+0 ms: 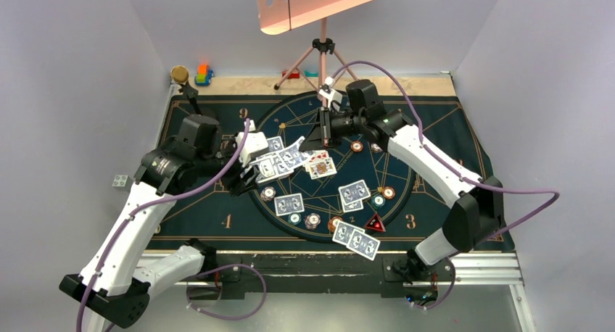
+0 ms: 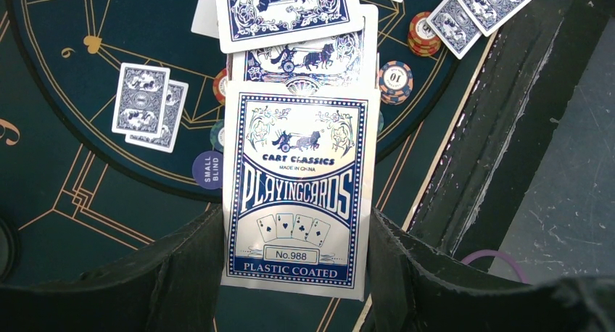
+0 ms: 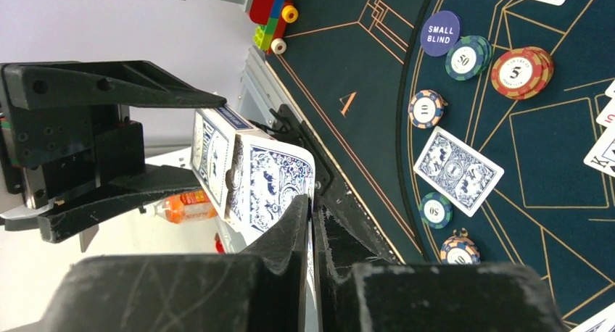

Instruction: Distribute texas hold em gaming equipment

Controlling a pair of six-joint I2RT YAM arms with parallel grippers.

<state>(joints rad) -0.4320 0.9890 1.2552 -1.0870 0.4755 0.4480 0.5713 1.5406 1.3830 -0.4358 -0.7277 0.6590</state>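
My left gripper (image 1: 249, 164) is shut on a blue and white playing-card box (image 2: 297, 194), with its fingers (image 2: 185, 270) pressed to the two long sides. Blue-backed cards (image 2: 290, 13) fan out of the box top. My right gripper (image 1: 324, 133) is shut on one blue-backed card (image 3: 274, 178), pinched by its edge, close to the box (image 3: 210, 154). Dealt card pairs (image 1: 289, 204) (image 1: 354, 194) (image 1: 356, 240) lie face down on the dark mat (image 1: 217, 216), and face-up cards (image 1: 321, 165) lie at its centre. Striped chips (image 1: 312, 220) (image 1: 389, 193), a red-black triangular marker (image 1: 374, 222) and a dark-blue small-blind disc (image 2: 208, 169) lie around them.
Coloured toy blocks (image 1: 203, 74) and a gold-topped object (image 1: 178, 74) stand at the mat's far left corner. A tripod stand (image 1: 323, 49) rises behind the mat's far edge. A metal rail (image 1: 479, 263) runs along the near edge.
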